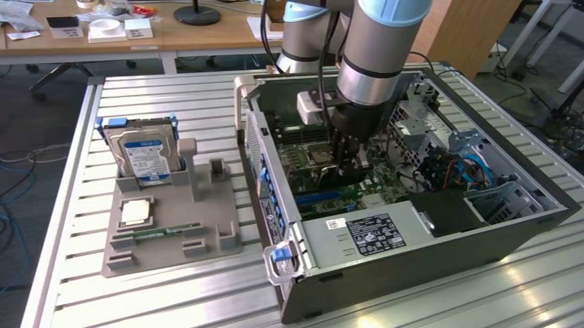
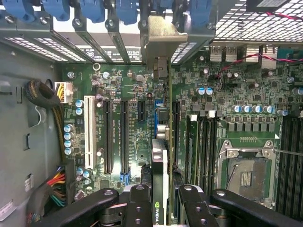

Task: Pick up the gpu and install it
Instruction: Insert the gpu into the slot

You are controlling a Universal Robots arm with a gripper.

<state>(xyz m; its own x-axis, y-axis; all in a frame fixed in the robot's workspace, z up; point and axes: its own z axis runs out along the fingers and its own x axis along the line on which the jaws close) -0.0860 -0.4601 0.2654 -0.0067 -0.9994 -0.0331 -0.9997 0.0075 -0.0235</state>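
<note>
A big open computer case [image 1: 411, 273] lies on its side on the metal tabletop [image 1: 182, 301]. The robot arm reaches down into the middle of the case. Its claw [image 1: 351, 160] is clenched on the gpu [image 2: 160, 165]. In the wrist view the two black fingers [image 2: 139, 203] press on both flat sides of the card.

The gpu is inside the case, standing on its thin edge over the green motherboard [image 2: 142, 85]. Its silver bracket [image 2: 163, 33] sits at the case's back wall, under a row of blue clips [image 2: 94, 9]. I cannot tell if the card is pushed all the way into its slot.

Lots of things crowd around the card inside the case. On one side are two long black slots [image 2: 108, 137] and a white slot [image 2: 89, 132], and past those a bundle of wires [image 2: 45, 94]. On the other side, just beside the card, are more long dark slots [image 2: 201, 142] and then the square chip socket [image 2: 246, 172]. A gray power box [image 1: 360, 236] with a label lies along the case's near wall.

Outside the case, on the exterior view's left, a gray tray [image 1: 210, 205] holds a hard drive [image 1: 141, 154] standing up and a thin memory stick [image 1: 164, 232] lying flat.
</note>
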